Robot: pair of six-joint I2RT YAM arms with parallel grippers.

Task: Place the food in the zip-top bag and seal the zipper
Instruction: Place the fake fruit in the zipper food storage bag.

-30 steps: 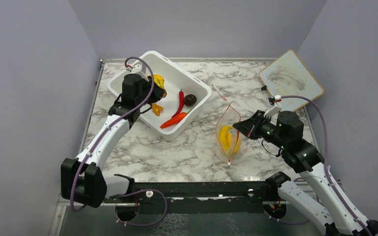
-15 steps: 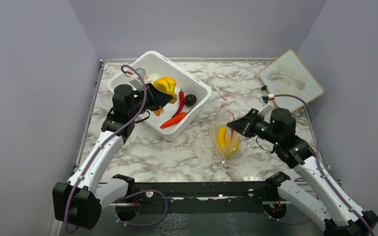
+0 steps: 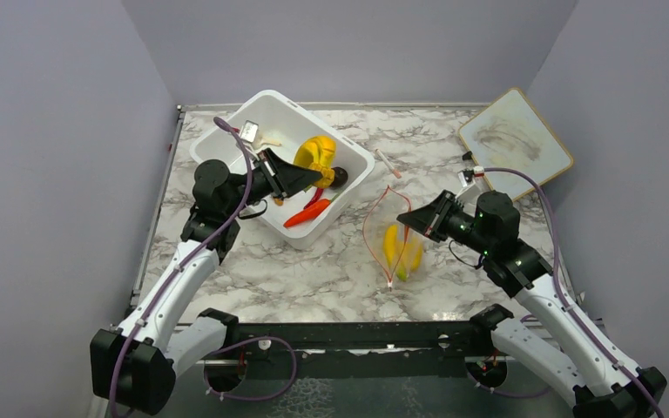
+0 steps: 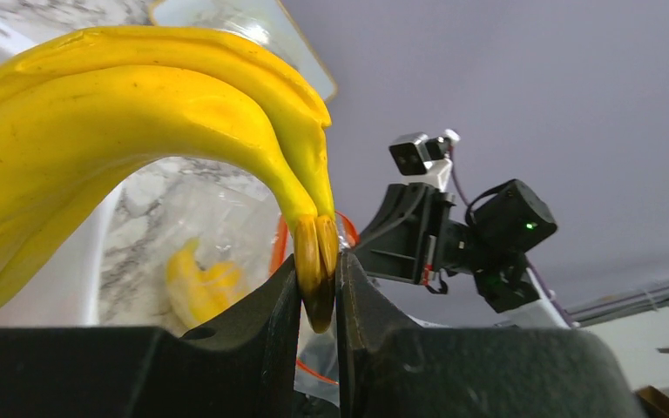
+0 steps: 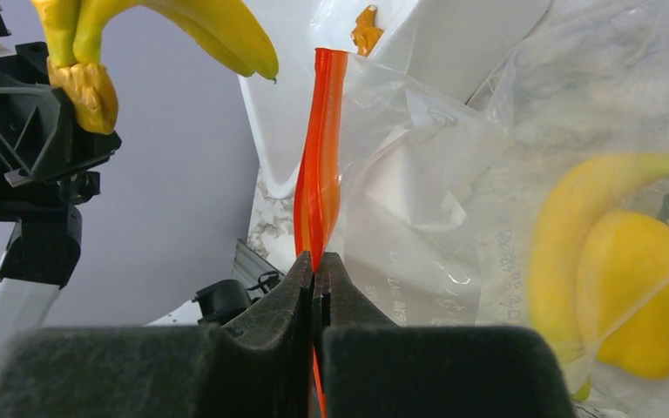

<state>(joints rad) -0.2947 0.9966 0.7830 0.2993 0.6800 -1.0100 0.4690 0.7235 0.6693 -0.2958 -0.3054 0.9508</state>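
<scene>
When viewed from above, held a banana bunch (image 3: 318,157) in the left pincer (image 3: 311,177) over the tub (image 3: 331,131), bag (image 3: 375,231) well ahead of its tips. From the left wrist, nipped only the stem (image 4: 316,261): could slip if swung. From the right wrist, pinched the zipper (image 5: 318,157) in the right pincer (image 5: 314,274): might pull free. Bag print (image 5: 507,261) unreadable.

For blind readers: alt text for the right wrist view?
The right gripper pinches the red-orange zipper of a clear zip-top bag holding yellow toy food. Upper left, the left gripper holds a banana bunch by its stem.
</scene>
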